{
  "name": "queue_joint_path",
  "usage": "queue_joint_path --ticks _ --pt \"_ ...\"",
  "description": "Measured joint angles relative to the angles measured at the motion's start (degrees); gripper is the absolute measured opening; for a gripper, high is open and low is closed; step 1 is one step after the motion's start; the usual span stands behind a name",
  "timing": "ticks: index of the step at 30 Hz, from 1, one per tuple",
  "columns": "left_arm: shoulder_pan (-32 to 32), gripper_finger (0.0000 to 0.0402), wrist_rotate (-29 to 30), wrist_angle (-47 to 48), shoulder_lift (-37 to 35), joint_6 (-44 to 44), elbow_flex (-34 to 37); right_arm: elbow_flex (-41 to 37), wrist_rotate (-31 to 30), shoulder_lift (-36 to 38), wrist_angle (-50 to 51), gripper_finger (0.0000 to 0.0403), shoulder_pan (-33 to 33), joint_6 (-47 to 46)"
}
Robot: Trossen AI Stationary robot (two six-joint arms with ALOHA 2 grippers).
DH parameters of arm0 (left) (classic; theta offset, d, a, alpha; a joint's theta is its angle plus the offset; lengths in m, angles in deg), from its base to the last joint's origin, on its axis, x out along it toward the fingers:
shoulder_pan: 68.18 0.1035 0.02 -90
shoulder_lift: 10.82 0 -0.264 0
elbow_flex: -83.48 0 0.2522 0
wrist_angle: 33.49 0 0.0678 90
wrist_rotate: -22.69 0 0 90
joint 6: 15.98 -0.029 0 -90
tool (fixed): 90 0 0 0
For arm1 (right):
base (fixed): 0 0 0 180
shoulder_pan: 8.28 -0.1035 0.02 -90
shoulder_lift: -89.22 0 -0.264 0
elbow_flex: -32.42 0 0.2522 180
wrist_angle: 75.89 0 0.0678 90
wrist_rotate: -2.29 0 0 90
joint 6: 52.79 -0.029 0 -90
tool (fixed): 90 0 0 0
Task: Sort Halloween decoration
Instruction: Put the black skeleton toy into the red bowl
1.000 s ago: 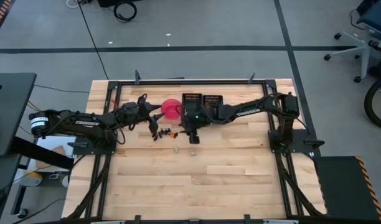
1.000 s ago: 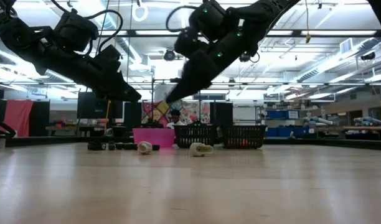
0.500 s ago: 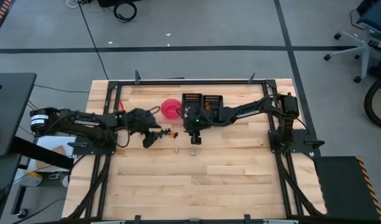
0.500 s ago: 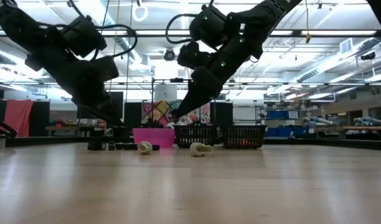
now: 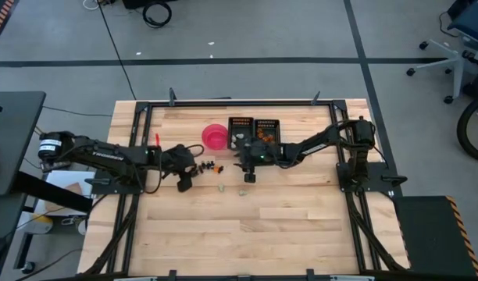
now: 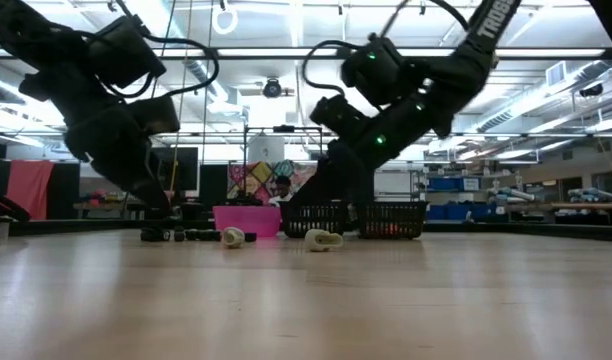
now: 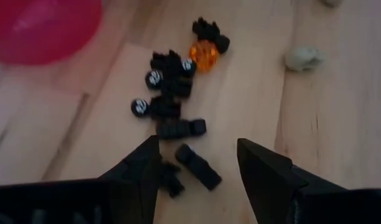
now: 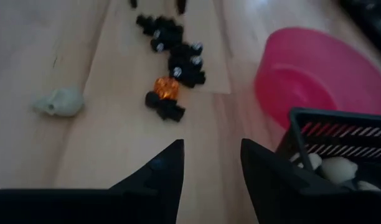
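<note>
A cluster of dark pieces (image 7: 172, 93) with one orange piece (image 7: 204, 55) lies on the table just near of the pink bowl (image 5: 215, 136). Two pale pieces (image 5: 221, 186) (image 5: 244, 192) lie nearer the front. My left gripper (image 7: 200, 177) is open, low over the cluster's near end, with a dark piece (image 7: 198, 166) between its fingers and untouched. My right gripper (image 8: 210, 162) is open and empty, beside the left black tray (image 8: 340, 149), which holds pale pieces. The right tray (image 5: 267, 129) holds orange pieces.
The pink bowl and the two trays stand in a row at the table's far middle. The two arms' grippers (image 5: 183, 185) (image 5: 249, 178) are close together, with the trinkets between them. Bare wood stretches toward the near edge (image 5: 247, 250).
My left gripper has swung from beside the pink bowl toward the near edge and dropped low over the dark pieces. My right gripper has sunk toward the table, and its arm has drawn back a little toward the right. The trinkets have kept still.
</note>
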Motion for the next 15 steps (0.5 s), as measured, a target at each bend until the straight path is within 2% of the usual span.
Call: queue_joint_path --ticks 5,15 --pt "-2.48 0.0173 1.40 1.92 0.00 3.93 0.00 -3.62 -0.64 -0.02 -6.54 0.0162 0.00 -0.39" --pt "-8.00 0.0172 9.11 0.77 4.70 5.49 -0.04 -3.91 -0.64 -0.02 -6.34 0.0162 0.00 -1.35"
